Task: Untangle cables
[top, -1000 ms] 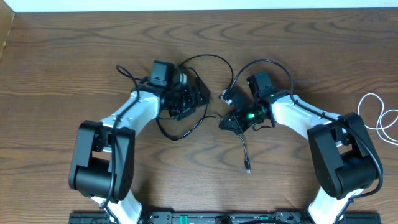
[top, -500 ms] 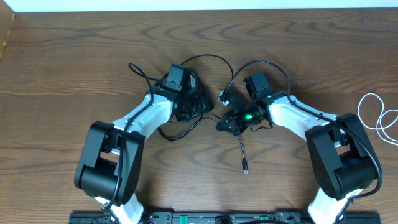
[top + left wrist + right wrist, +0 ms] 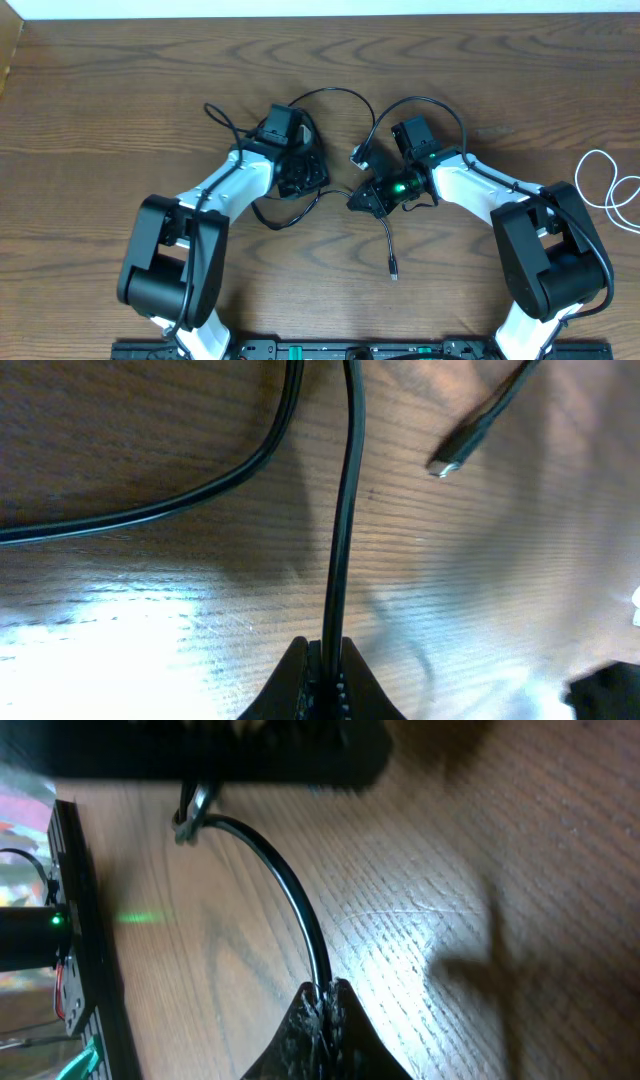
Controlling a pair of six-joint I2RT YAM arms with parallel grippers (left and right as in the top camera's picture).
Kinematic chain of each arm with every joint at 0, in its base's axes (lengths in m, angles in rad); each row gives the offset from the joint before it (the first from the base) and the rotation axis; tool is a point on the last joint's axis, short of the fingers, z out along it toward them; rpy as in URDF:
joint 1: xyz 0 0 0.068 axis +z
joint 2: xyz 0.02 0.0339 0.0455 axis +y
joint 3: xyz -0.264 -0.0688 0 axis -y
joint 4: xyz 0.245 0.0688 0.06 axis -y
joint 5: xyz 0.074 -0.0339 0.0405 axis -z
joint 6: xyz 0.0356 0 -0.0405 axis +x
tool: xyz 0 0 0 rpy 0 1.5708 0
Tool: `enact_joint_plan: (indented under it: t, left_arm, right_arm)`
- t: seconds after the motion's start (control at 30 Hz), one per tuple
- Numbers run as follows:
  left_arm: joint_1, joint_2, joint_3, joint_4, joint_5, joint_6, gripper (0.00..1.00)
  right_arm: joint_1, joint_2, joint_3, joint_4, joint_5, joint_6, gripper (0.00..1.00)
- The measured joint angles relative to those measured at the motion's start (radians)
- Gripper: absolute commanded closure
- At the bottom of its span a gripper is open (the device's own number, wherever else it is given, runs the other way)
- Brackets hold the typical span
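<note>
The black cable (image 3: 340,91) lies in the middle of the bench (image 3: 100,100), and both arms hold it. The left fingers (image 3: 295,685) are shut tight on it. In the left wrist view the cable comes out from between them and runs straight to 12 o'clock. Another bit of the same cable bends away toward 9 o'clock. A small plug (image 3: 447,463) lies on the wood at 1 o'clock from the fingers and does not touch them. The right fingers (image 3: 352,1038) are shut tight on the black cable too. In the right wrist view the cable leaves them and curves up to 11 o'clock, where it runs into the left fingers. From above, a short piece of cable joins the two grips. One loop goes up to 12 o'clock, over both grips. Another loop lies at 6 o'clock from the left grip. A loose end runs to 6 o'clock from the right grip, and its tip lies flat on the wood. The white cable (image 3: 600,152) lies in loops at the 3 o'clock edge of the bench, well apart from both arms.
</note>
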State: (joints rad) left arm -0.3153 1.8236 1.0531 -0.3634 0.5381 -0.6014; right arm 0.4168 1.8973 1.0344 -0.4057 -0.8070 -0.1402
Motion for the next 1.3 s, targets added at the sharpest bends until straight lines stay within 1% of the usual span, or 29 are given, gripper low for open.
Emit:
enact_joint_plan:
  t: [0.13, 0.33, 0.5, 0.6, 0.77, 0.83, 0.87, 0.9, 1.13, 1.3]
  left_arm:
    - [0.045, -0.056, 0.0, 0.0, 0.088, 0.007, 0.92]
    - [0.077, -0.2, 0.0, -0.025, 0.262, 0.071, 0.93]
    - [0.077, -0.302, 0.0, -0.09, 0.311, 0.111, 0.93]
    - [0.077, -0.37, 0.0, -0.147, 0.307, 0.136, 0.93]
    - [0.077, -0.511, 0.0, -0.273, 0.194, 0.163, 0.93]
    - [0.078, -0.573, 0.0, -0.325, 0.121, 0.168, 0.92]
    - [0.08, -0.622, 0.0, -0.367, 0.06, 0.172, 0.93]
    - [0.081, -0.635, 0.0, -0.375, 0.047, 0.173, 0.92]
    - [0.104, -0.857, 0.0, -0.532, -0.225, 0.183, 0.92]
    - [0.105, -0.944, 0.0, -0.611, -0.312, 0.184, 0.92]
  right_arm:
    - [-0.007, 0.0, 0.0, -0.025, 0.037, -0.002, 0.99]
    - [-0.027, 0.0, 0.0, -0.033, 0.103, -0.003, 0.99]
    - [-0.027, 0.0, 0.0, -0.037, 0.166, -0.003, 0.99]
    - [-0.029, 0.0, 0.0, -0.039, 0.225, -0.003, 0.99]
    - [-0.055, 0.0, 0.0, -0.049, 0.28, -0.003, 0.99]
    - [-0.076, 0.0, 0.0, -0.054, 0.284, -0.004, 0.99]
    - [-0.093, 0.0, 0.0, -0.057, 0.285, -0.004, 0.99]
    - [-0.1, 0.0, 0.0, -0.058, 0.285, -0.003, 0.99]
    - [-0.167, 0.0, 0.0, -0.082, 0.278, -0.003, 0.99]
    - [-0.178, 0.0, 0.0, -0.085, 0.257, -0.003, 0.99]
